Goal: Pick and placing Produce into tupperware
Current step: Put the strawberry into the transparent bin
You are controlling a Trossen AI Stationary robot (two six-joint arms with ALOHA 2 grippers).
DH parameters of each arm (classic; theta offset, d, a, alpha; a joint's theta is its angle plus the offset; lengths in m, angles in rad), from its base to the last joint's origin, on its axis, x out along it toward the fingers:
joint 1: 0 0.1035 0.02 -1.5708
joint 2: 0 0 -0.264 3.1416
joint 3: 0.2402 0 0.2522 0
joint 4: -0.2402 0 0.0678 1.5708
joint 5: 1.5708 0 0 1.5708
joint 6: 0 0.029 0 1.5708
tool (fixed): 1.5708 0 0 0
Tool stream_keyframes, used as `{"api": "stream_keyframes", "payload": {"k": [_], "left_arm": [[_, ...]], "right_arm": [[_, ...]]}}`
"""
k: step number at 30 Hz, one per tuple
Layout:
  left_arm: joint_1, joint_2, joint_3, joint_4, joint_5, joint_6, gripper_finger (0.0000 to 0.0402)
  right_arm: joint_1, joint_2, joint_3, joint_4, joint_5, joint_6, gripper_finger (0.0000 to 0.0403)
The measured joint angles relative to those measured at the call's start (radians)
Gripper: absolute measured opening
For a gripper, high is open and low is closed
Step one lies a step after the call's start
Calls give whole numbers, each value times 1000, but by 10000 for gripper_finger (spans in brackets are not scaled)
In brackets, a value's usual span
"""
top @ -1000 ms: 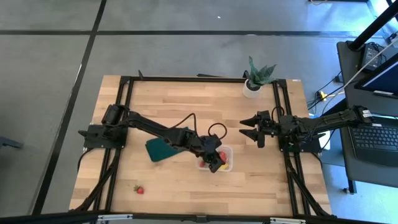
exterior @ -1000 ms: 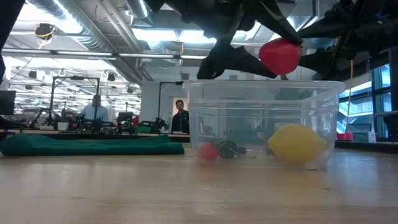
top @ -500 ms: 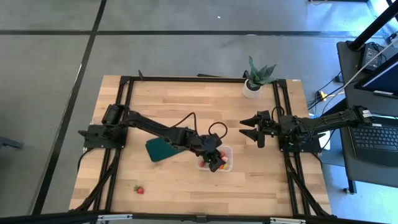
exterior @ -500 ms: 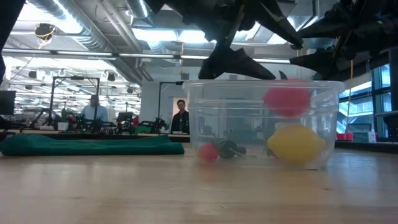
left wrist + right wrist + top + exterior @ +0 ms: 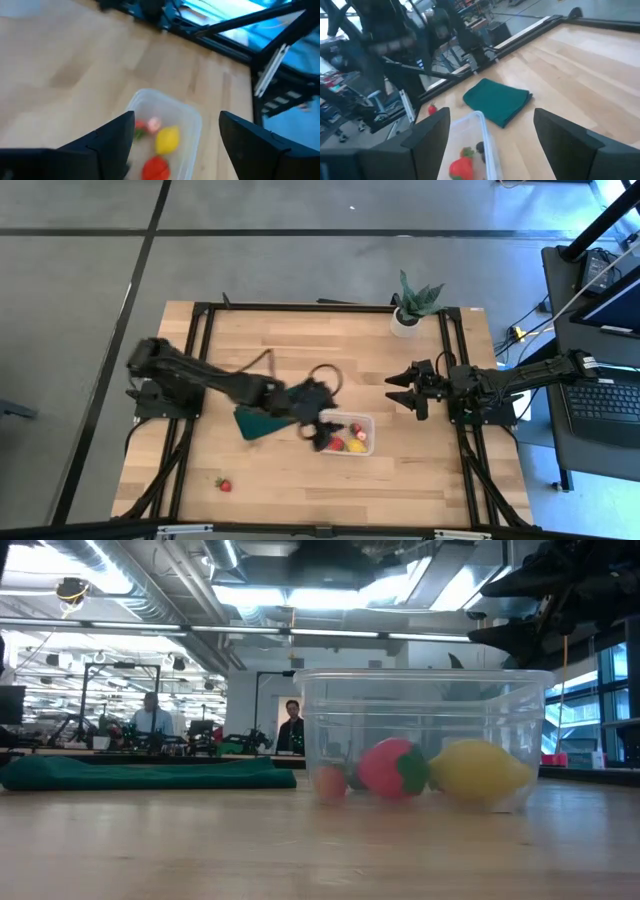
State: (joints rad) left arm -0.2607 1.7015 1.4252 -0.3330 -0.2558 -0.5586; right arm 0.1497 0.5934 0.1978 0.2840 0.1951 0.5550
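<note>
The left pincer [image 5: 318,432], spread and empty, sits beside the tupperware [image 5: 368,423]; it should travel to the stray strawberry [image 5: 224,484] on the bench [image 5: 300,345], straddle it squarely, then pinch gently.

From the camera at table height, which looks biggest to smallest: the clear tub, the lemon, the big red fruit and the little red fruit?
1. Clear tub
2. Lemon, slightly larger than the big red fruit, though nearness to the camera may account for that
3. Big red fruit
4. Little red fruit
</note>
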Motion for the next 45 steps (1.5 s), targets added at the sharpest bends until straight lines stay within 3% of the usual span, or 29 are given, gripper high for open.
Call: {"api": "stream_keyframes", "payload": {"k": [7,13,16,22,27,45], "left_arm": [[-208,-200,0,-381,-264,-164,280],[-400,-206,1,-647,-321,-505,280],[-481,-162,0,-746,-279,-569,280],[-623,-60,0,-788,-85,-493,280],[-680,15,0,-816,33,-588,280],[-708,79,0,-817,120,-609,280]], "right_arm": [[0,0,0,2,-9,16,289],[0,0,0,3,-9,4,289],[0,0,0,3,-9,2,289],[0,0,0,3,-8,12,289],[0,0,0,3,-8,12,289],[0,0,0,2,-6,-14,289]]}}
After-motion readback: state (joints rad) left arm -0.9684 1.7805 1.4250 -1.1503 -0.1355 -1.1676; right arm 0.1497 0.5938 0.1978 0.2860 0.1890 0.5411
